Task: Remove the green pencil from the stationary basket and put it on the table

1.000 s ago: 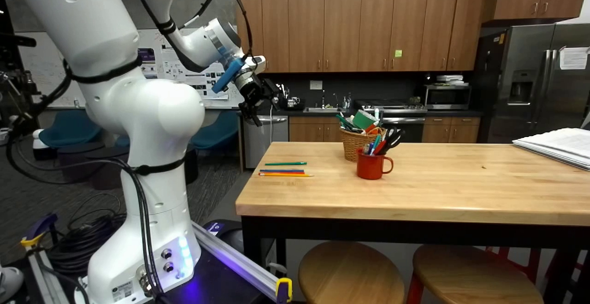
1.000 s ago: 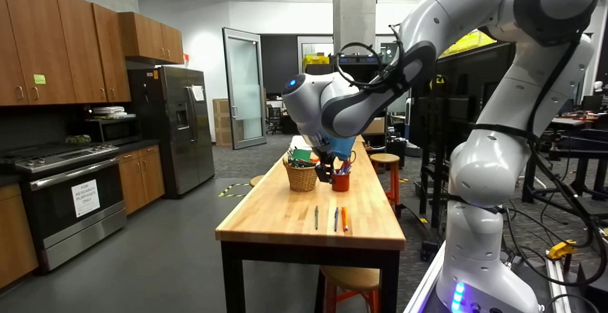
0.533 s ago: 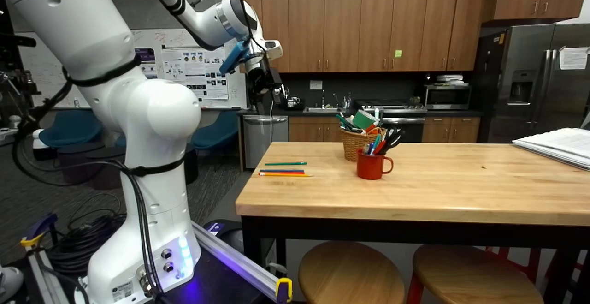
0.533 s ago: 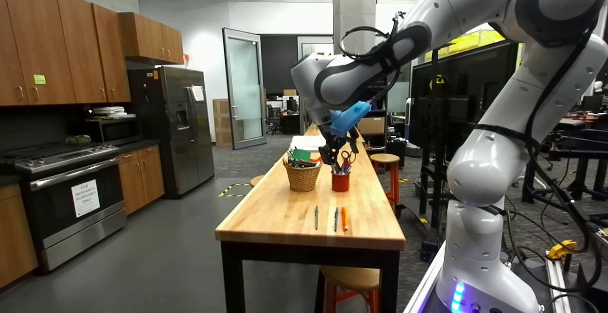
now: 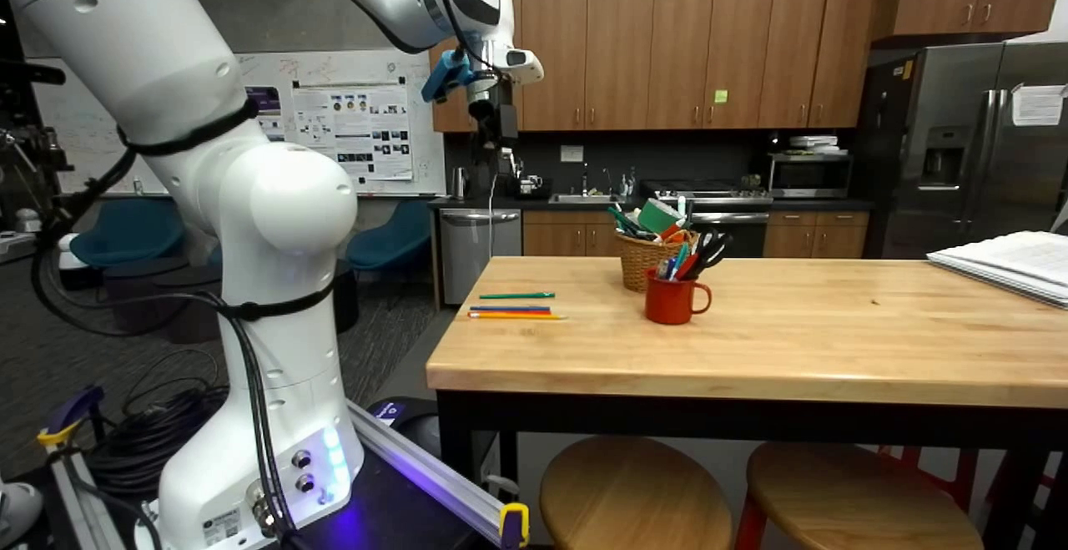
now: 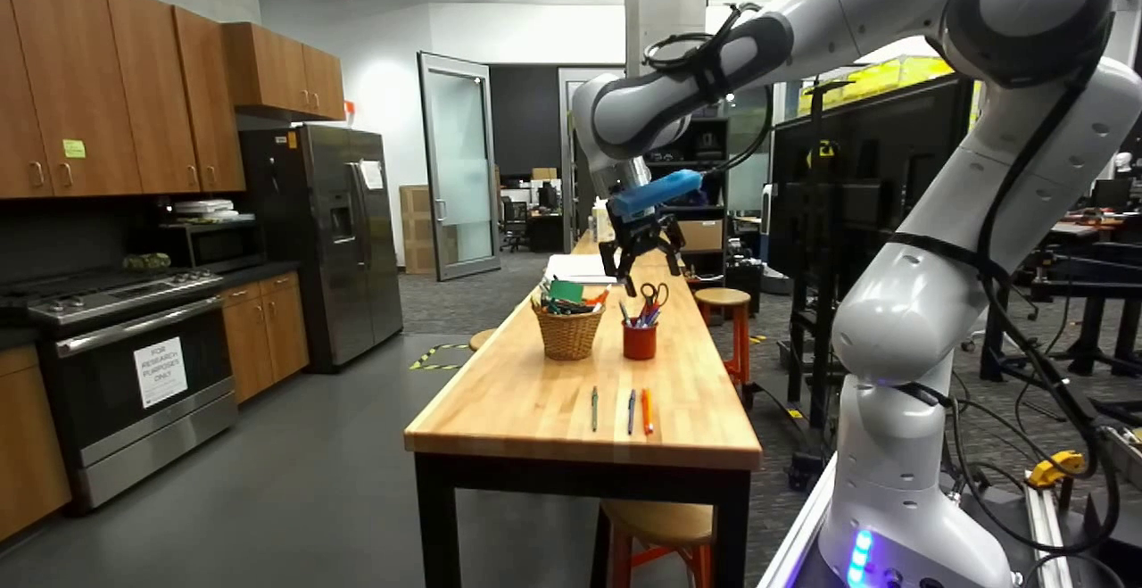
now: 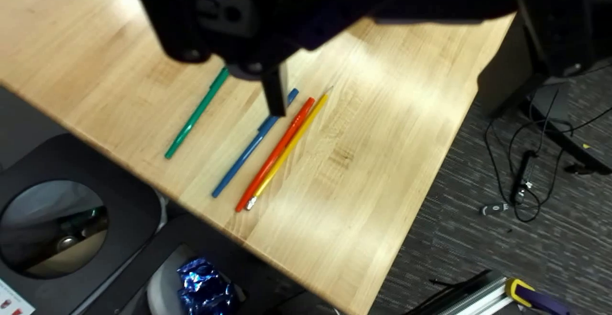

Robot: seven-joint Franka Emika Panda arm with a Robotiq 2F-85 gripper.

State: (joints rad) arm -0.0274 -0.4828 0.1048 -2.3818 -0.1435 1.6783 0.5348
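Observation:
The green pencil (image 5: 517, 295) lies flat on the light-wood table (image 5: 793, 325), near its left end, apart from the basket. It also shows in the wrist view (image 7: 196, 114), its far tip hidden by the gripper, and in an exterior view (image 6: 594, 409). The stationary basket (image 6: 567, 336), tan wicker, stands upright with pens and green items sticking up; it shows in both exterior views (image 5: 640, 264). My gripper (image 6: 652, 277) hangs in the air, high above the table, fingers pointing down. In the wrist view the gripper (image 7: 387, 109) is wide open with nothing between its fingers.
A blue pen (image 7: 253, 145), an orange stick (image 7: 275, 155) and a yellow pencil (image 7: 291, 143) lie beside the green one. A red mug (image 5: 672, 300) with pens and scissors stands beside the basket. White papers (image 5: 1014, 262) lie farther along. The table's edge (image 7: 201, 214) shows close by.
The arm has risen, and the gripper has turned from tilted to pointing nearly straight down. In an exterior view it has shifted right. The pencils, basket and mug have not moved.

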